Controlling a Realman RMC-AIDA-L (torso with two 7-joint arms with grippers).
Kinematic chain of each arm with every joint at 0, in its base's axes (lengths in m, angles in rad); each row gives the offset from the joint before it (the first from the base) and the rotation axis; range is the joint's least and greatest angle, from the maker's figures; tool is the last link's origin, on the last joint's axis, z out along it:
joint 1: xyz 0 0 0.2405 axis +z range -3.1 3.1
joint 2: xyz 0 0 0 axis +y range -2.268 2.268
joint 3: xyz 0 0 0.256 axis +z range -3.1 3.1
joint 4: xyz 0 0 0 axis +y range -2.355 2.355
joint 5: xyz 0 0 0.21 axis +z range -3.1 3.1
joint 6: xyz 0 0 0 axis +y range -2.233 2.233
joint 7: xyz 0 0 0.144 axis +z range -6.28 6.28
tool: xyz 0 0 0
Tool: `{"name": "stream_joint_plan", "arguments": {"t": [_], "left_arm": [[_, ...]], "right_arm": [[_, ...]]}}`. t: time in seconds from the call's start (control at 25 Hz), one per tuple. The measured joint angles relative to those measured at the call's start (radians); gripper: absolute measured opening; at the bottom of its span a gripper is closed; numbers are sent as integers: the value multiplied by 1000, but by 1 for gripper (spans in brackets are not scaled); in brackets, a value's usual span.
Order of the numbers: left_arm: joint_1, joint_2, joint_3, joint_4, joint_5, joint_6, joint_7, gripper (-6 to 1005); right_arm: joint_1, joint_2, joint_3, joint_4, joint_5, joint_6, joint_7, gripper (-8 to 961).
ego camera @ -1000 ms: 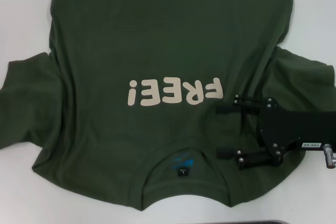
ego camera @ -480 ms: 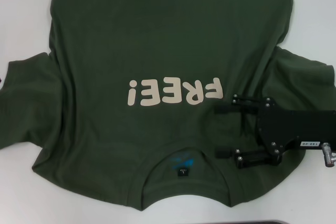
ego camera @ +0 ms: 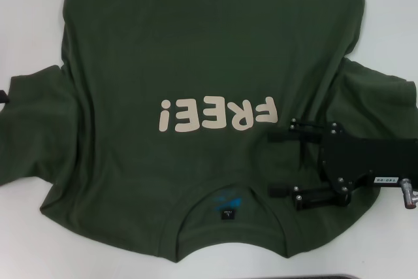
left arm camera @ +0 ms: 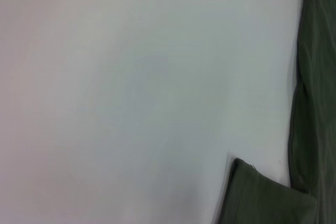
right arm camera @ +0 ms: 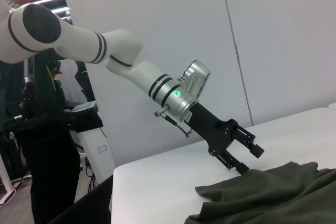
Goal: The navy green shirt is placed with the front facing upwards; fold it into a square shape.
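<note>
On the white table the navy green shirt is lying flat, lettering up, collar nearest the robot. Soft, limp cotton; sleeve edges look best for pinching. The right gripper is hovering wide open over the shoulder; the left gripper, fingers parted, is nearing the opposite sleeve.

The shirt carries cream block lettering on its chest, reading "FREE!"; in the head view the word appears upside down, with the exclamation mark toward the robot's left. Below it, inside the collar, sits a small dark neck label with a tiny pale mark too small to read. On the black body of the right tool there is a small white sticker with dark digits, also seen upside down; it seems to read "148-08", though the digits are not certain.
</note>
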Motion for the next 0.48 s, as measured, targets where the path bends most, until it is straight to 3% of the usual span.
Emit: {"name": "stream_joint_plan", "arguments": {"t": [0.48], "left_arm": [[-8,-1,2,-8,0,-4,3,755]], "right_arm": [[0,-2,0,0,2,0,0,920]]}}
